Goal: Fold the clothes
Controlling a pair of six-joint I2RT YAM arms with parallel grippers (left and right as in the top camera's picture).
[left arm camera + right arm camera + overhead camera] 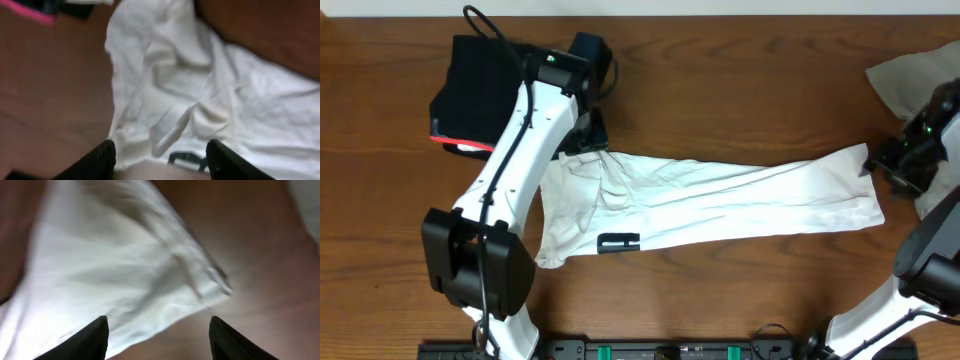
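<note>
Overhead, a long crumpled white T-shirt (720, 200) with a black print lies across the brown wooden table (740, 90). Beyond its left end sits a black red-edged garment (470, 90), partly hidden by the left arm (520, 150); near its right end lies a grey-beige cloth (905, 75). The left gripper (160, 162) and right gripper (157, 337) hover over the shirt's ends, fingers spread, grasping nothing
</note>
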